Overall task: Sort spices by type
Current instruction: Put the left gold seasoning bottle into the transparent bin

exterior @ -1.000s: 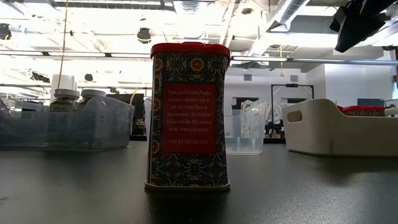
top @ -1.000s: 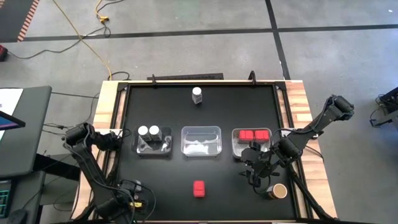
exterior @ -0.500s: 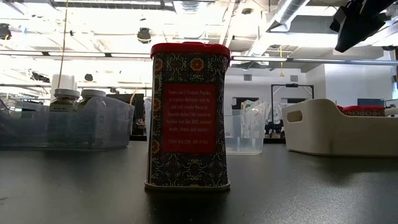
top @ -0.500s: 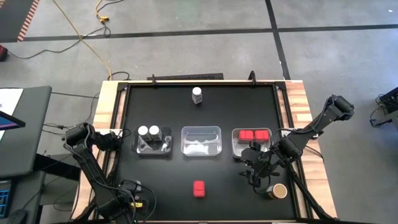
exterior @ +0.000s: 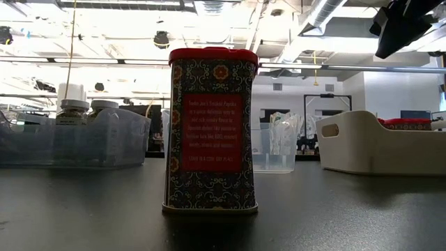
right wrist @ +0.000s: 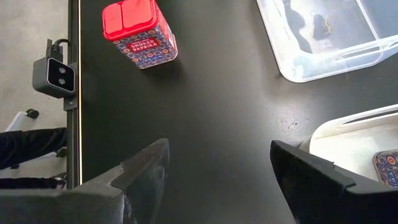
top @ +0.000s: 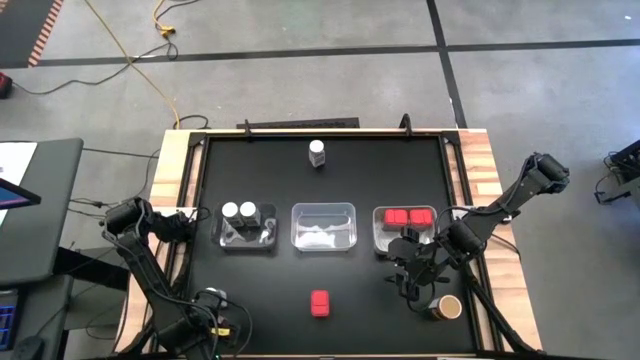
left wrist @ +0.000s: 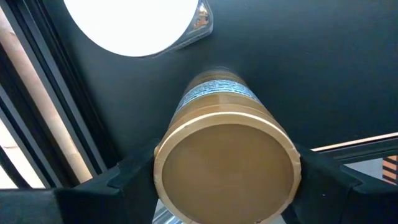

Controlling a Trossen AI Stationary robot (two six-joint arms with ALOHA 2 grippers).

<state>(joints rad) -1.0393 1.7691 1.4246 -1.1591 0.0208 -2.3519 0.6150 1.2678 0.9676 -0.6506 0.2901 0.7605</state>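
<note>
Pincers at work: the left pincer, near the tabletop's front-left corner, grips a tan-topped jar (fingers on both sides); the right pincer hangs open, empty, near the front-right corner.

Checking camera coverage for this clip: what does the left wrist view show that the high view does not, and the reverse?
Only the left wrist view shows the tan-topped jar between the left claw's fingers. Only the high view shows the three trays, the white-capped jar standing alone at the far edge, the red tin, and the right claw hovering open beside another tan-topped jar. Both show the black table.
</note>
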